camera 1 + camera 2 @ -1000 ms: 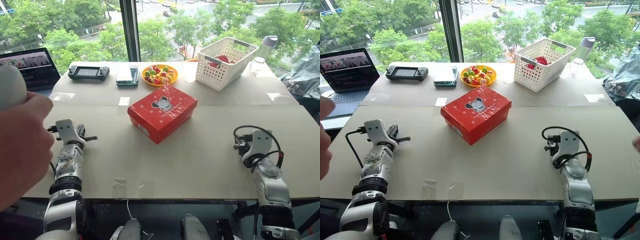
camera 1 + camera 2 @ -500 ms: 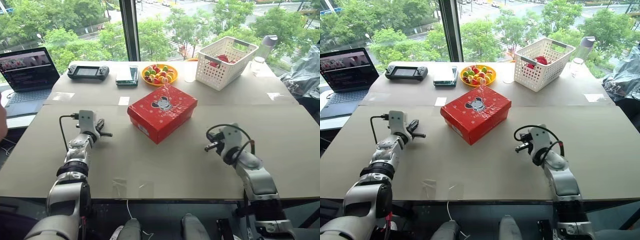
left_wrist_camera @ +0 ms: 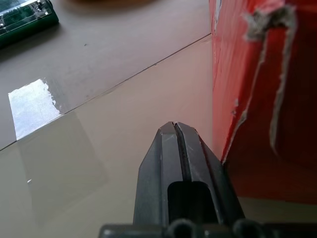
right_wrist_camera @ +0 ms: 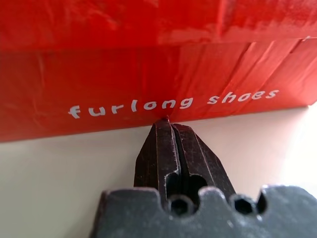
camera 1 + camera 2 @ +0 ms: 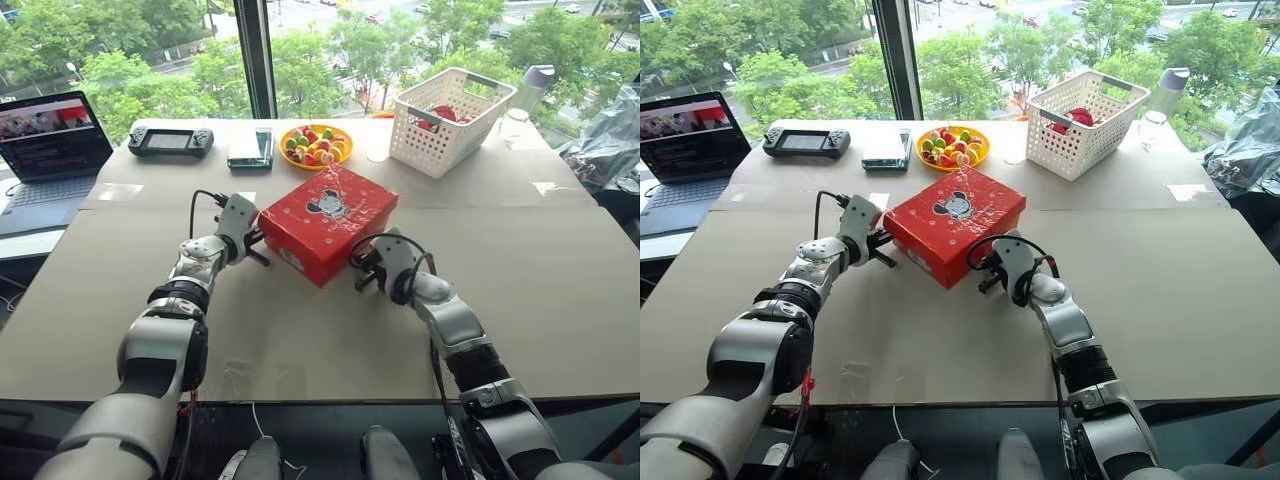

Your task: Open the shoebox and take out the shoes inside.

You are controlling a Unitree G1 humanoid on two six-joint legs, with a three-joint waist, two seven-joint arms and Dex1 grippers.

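**Two closed grippers flanking a shut shoebox**

The red shoebox (image 5: 325,222) is sitting mid-table, lid down, hiding any shoes. The left gripper (image 3: 175,130) and right gripper (image 4: 166,124), fingers pressed together and empty, are bracketing opposite sides, likely to steady it. Behind, a white basket (image 5: 447,122) is holding something red.

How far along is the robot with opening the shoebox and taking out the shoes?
Done: nothing inside the box yet; the red shoebox lies on the table with its lid down.
In hand: both tools are shut at the box's sides, the left tool near one corner, the right tool tip against the "furlong shoes" lettering.
Left: raise the lid, then lift out the shoes.
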